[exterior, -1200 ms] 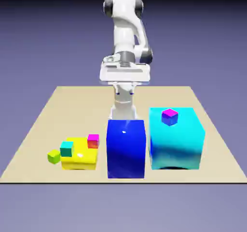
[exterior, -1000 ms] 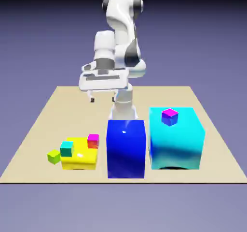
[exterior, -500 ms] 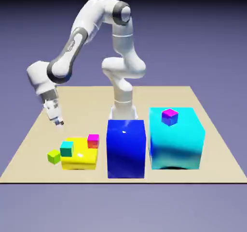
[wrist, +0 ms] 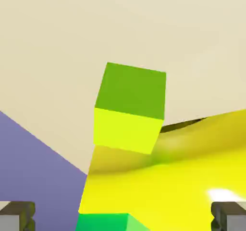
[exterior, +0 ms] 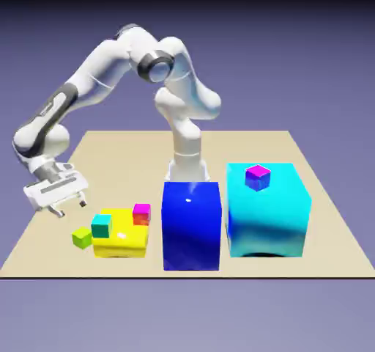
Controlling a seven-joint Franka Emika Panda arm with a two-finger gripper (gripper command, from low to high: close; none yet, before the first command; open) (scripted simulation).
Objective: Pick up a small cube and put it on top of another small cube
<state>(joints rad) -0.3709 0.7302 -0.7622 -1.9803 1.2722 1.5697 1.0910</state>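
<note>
the pale table spreads beneath the claw. beyond the claw, toward the exterior view's right, sits the yellow block. the claw hangs wide open, nothing between its fingers, above and near the tiny lime-green cube.
</note>
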